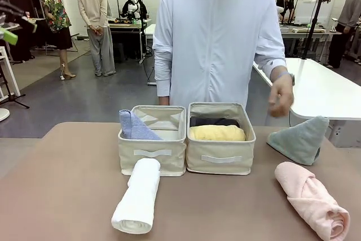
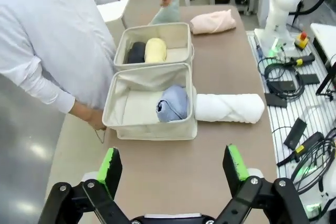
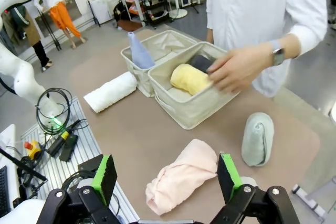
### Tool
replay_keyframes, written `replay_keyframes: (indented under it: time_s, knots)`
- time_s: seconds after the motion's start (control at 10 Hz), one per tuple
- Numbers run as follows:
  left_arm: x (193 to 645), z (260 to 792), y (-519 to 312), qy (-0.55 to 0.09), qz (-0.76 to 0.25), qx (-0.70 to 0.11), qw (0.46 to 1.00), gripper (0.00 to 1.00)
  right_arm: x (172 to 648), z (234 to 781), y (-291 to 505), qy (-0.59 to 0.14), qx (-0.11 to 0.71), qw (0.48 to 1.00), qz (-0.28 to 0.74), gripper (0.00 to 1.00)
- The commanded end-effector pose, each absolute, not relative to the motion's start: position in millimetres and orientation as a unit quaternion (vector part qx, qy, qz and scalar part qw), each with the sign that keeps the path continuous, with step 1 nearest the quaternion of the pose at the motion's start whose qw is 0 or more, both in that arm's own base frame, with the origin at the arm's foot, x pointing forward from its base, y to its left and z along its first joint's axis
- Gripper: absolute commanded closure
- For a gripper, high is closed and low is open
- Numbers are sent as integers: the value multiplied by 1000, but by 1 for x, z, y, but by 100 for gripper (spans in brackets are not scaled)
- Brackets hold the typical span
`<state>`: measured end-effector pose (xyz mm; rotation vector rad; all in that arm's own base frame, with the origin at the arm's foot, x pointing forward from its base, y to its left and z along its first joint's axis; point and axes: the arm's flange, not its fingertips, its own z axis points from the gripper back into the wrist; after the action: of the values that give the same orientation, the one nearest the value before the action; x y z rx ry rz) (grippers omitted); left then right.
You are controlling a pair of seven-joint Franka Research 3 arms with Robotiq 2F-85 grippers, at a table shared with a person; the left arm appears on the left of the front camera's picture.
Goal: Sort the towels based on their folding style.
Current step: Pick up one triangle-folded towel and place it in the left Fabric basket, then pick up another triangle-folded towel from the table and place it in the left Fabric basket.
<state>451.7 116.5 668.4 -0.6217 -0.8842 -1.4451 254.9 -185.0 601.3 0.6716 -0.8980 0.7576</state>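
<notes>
A white rolled towel [image 1: 137, 202] lies in front of the left bin [image 1: 151, 162], which holds a light blue triangle towel [image 1: 133, 125]. The right bin [image 1: 221, 167] holds a yellow roll [image 1: 217, 133] and a dark grey roll [image 1: 214, 121]. At the right, a teal-green triangle towel [image 1: 299, 138] stands on the table, and a pink roll [image 1: 312, 200] lies nearer the front. The person's hand [image 1: 280, 95] hovers close above the teal-green towel. My left gripper [image 2: 172, 163] is open above the table short of the white roll [image 2: 229, 108]. My right gripper [image 3: 166, 171] is open short of the pink roll [image 3: 181, 177].
The person stands at the far side, directly behind the bins. The brown table [image 1: 67, 184] has bare room at the front left and front middle. Cables and boxes [image 2: 294, 77] lie on a metal surface beside the table. A white table [image 1: 327, 91] stands behind on the right.
</notes>
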Motion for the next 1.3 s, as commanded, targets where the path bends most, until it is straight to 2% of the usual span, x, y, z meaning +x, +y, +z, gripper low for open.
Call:
replay_keyframes:
  time_s: [0.0, 0.2, 0.5, 0.6, 1.2]
  knots:
    - [463, 646, 139, -410, -595, -314, 616, 0, 257, 603, -185, -428, 317, 769, 355, 0]
    - [460, 620, 166, -428, -559, -338, 624, 0, 257, 603, -185, -428, 317, 769, 355, 0]
    - [456, 607, 134, -395, -565, -338, 640, 0, 257, 603, -185, -428, 317, 769, 355, 0]
    - [461, 608, 170, -408, -557, -342, 638, 0, 257, 603, -185, -428, 317, 769, 355, 0]
    - [461, 608, 170, -408, -557, -342, 638, 0, 257, 603, -185, -428, 317, 769, 355, 0]
